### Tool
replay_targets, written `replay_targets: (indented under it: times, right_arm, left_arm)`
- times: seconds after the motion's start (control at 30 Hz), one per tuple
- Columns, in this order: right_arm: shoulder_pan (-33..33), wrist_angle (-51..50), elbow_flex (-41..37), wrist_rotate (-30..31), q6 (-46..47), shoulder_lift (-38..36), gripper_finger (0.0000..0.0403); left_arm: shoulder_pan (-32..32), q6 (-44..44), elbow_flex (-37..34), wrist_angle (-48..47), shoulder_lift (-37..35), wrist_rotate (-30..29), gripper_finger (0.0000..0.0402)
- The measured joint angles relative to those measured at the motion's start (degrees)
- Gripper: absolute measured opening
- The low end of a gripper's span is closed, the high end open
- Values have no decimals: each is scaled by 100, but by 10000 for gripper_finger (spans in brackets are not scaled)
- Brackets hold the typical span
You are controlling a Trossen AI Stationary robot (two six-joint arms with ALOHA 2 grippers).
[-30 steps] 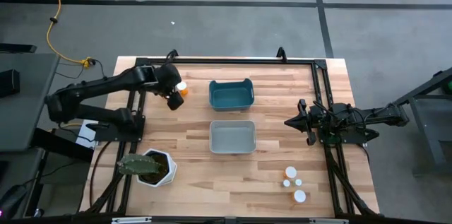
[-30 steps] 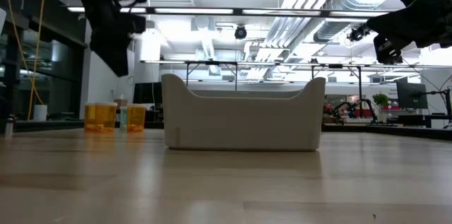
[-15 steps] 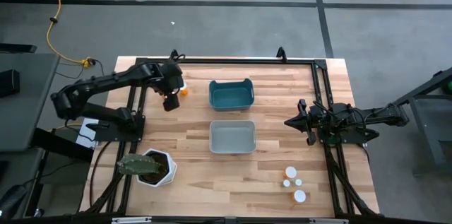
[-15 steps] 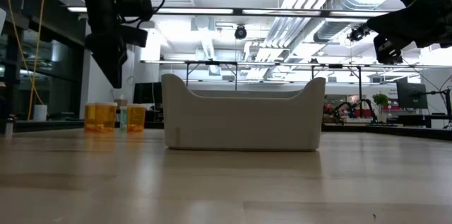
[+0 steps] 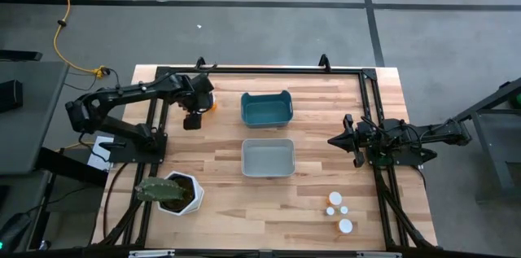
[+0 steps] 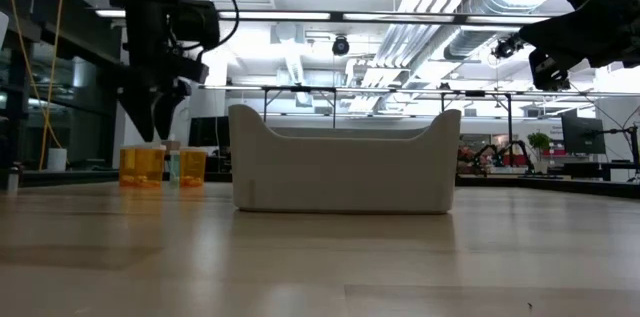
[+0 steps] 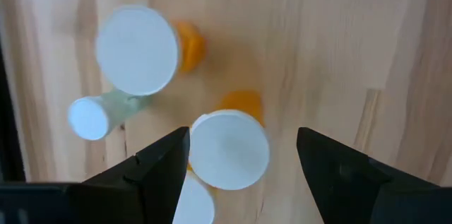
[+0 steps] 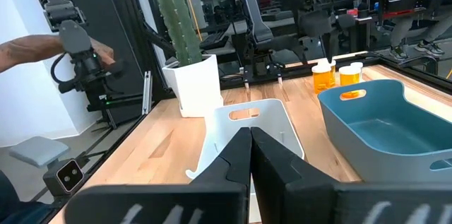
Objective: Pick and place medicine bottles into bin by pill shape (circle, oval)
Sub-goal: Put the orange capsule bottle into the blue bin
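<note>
The left gripper (image 7: 240,155) hangs open above the cluster of medicine bottles (image 7: 229,146) at the far left part of the wooden bench (image 5: 326,120), holding nothing; in its wrist view one white-capped orange bottle stands directly between the two dark fingers (image 7: 161,167), with a larger white cap (image 7: 136,49) and a small pale greenish bottle (image 7: 95,114) lying just beyond it. From above, the left arm covers most of that cluster, so only a sliver of orange (image 5: 212,105) shows beside the gripper, just left of the teal bin (image 5: 266,109). The low view gives what the overhead cannot: the orange bottles (image 6: 142,165) stand upright on the bench, translucent, with the left gripper (image 6: 155,122) poised right over them and apart from their tops, and the white bin (image 6: 345,162) rising smooth and rounded beside them. The right gripper (image 5: 338,139) waits at the right side of the bench, its fingers pressed together and empty; its wrist view looks across the white bin (image 8: 247,136) and the glossy teal bin (image 8: 385,128) toward the orange bottles (image 8: 323,77) and a green cactus in a white pot (image 8: 191,75). White-capped medicine bottles stand near the bench's near right corner, well apart from both bins. The bench top is pale planked wood.
</note>
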Motion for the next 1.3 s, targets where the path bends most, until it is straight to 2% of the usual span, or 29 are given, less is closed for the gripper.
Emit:
replay_targets:
  times: [0.17, 0.83, 0.97, 1.17, 1.3]
  right_arm:
    - [0, 0, 0, 0, 2, 0, 0]
    - [0, 0, -1, 0, 1, 0, 0]
    - [1, 0, 0, 0, 2, 0, 0]
    - [0, 0, -2, 0, 2, 0, 0]
    - [1, 0, 0, 0, 0, 0, 0]
  left_arm:
    - [0, 147, -4, 61, 149, -401, 252]
    - [262, 228, -6, 47, 663, -327, 252]
    - [260, 229, -6, 48, 663, -312, 233]
    - [260, 231, -5, 48, 658, -318, 177]
    - [256, 231, -2, 47, 658, -327, 176]
